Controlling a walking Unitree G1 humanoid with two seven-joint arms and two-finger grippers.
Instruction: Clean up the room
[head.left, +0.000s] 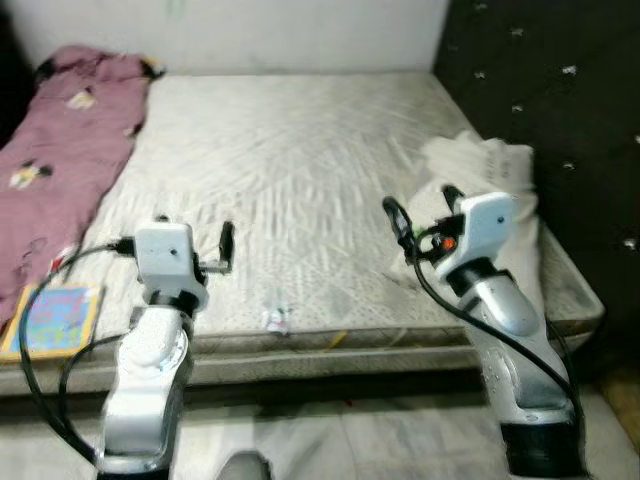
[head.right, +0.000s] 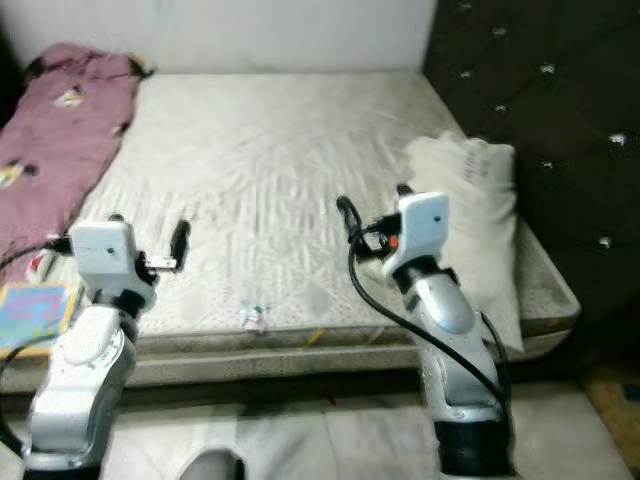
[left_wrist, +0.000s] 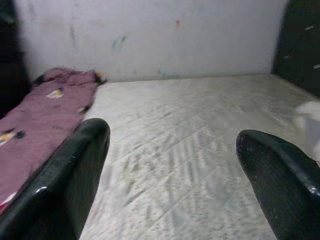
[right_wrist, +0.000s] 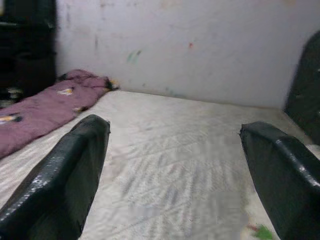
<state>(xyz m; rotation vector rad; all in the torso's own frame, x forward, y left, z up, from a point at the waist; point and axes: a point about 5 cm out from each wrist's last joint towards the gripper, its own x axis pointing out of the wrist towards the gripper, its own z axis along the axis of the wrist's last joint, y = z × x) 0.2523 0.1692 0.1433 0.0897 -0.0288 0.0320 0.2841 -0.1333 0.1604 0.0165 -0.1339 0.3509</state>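
You are facing a bed with a bare quilted mattress, white wall behind it and a dark tufted headboard along the robot's right side. Your left claw is raised over the near edge of the mattress, and in the left wrist view its two black fingers stand well apart with nothing between them, so it is open and empty. Your right claw is also up over the near part of the mattress, just beside a white pillow that lies against the headboard side; the right wrist view shows its fingers spread wide and holding nothing. A mauve blanket with small cartoon prints lies bunched along the robot's left side of the bed, running from the far corner toward the near edge. At that near left corner a colourful children's book lies flat on the bed edge, close to the blanket's lower end. A small crumpled wrapper sits at the near edge of the mattress, between the two arms, touching neither claw. The floor below the bed frame is pale.
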